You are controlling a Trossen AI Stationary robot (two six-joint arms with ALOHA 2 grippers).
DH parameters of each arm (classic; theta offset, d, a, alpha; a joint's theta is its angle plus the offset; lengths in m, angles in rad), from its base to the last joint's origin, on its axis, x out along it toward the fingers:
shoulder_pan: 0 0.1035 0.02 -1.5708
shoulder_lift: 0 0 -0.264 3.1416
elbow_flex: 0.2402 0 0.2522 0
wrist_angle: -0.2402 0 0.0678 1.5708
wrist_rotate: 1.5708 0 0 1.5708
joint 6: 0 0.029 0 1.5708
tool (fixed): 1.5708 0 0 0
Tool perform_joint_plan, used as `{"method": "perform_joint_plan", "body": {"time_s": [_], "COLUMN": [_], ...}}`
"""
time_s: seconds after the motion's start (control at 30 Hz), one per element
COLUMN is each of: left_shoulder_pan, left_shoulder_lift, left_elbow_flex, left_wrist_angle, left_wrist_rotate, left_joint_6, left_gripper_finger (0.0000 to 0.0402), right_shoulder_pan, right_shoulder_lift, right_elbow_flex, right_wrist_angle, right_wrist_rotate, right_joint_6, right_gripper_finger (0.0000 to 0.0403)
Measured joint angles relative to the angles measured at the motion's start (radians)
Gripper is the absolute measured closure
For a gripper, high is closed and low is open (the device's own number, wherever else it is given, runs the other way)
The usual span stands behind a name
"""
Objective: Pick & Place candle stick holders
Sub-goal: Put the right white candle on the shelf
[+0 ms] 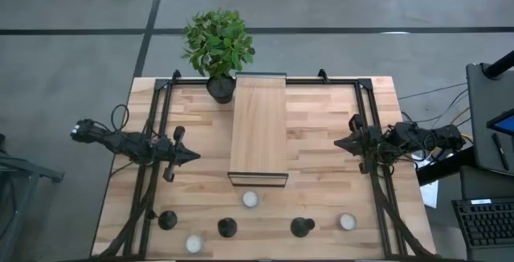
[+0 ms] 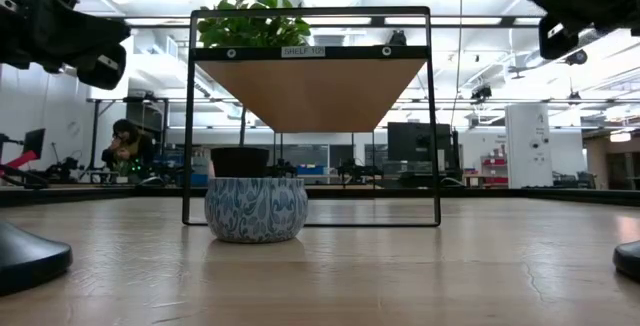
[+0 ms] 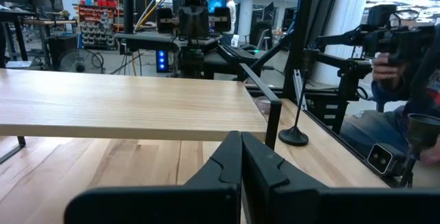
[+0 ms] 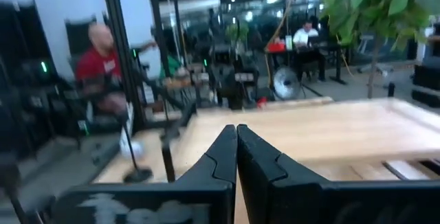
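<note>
Three black candle stick holders stand on their round bases in a row near the table's near edge: one at the left (image 1: 167, 219), one in the middle (image 1: 227, 228), one to the right (image 1: 302, 227). My left gripper (image 1: 196, 156) is shut and empty, held above the table to the left of the wooden shelf (image 1: 259, 125); it also shows in its wrist view (image 3: 240, 141). My right gripper (image 1: 336, 143) is shut and empty to the right of the shelf, and shows in its wrist view (image 4: 236, 131). Both point toward the shelf.
Three round white-topped candles lie among the holders: (image 1: 250, 199), (image 1: 193, 243), (image 1: 347, 222). A potted green plant (image 1: 217, 45) stands at the shelf's far end. Black frame rails (image 1: 152, 133) run along both table sides. People show in the room behind (image 4: 96, 66).
</note>
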Motion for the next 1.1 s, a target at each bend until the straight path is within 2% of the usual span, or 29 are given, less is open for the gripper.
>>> {"method": "perform_joint_plan", "body": {"time_s": [0.27,0.4,0.47,0.57,0.7,0.77,0.87,1.0,1.1], "left_shoulder_pan": [0.0,0.0,0.0,0.0,0.0,0.0,0.0,0.0,0.0], "left_shoulder_lift": [0.0,0.0,0.0,0.0,0.0,0.0,0.0,0.0,0.0], "left_elbow_flex": [0.0,0.0,0.0,0.0,0.0,0.0,0.0,0.0,0.0], "left_wrist_angle": [0.0,0.0,0.0,0.0,0.0,0.0,0.0,0.001,0.002], "left_wrist_rotate": [0.0,0.0,0.0,0.0,0.0,0.0,0.0,0.0,0.0], "left_joint_6": [0.0,0.0,0.0,0.0,0.0,0.0,0.0,0.0,0.0], "left_gripper_finger": [0.0401,0.0401,0.0401,0.0401,0.0401,0.0401,0.0401,0.0401,0.0401], "right_shoulder_pan": [0.001,0.0,0.0,0.004,0.059,0.117,0.195,0.291,0.374], "right_shoulder_lift": [0.0,0.0,0.004,0.037,0.148,0.226,0.354,0.514,0.642], "right_elbow_flex": [0.0,0.0,0.0,0.0,-0.001,-0.001,0.017,0.09,0.182], "right_wrist_angle": [0.139,0.119,0.109,0.113,0.183,0.237,0.231,0.092,-0.082], "right_wrist_rotate": [-0.034,-0.018,-0.005,-0.124,-0.226,-0.225,-0.168,-0.151,-0.122], "right_joint_6": [0.244,0.22,0.28,0.334,0.429,0.434,0.455,0.545,0.609], "right_gripper_finger": [0.0394,0.0394,0.0394,0.0394,0.0394,0.0394,0.0394,0.0394,0.0394]}}
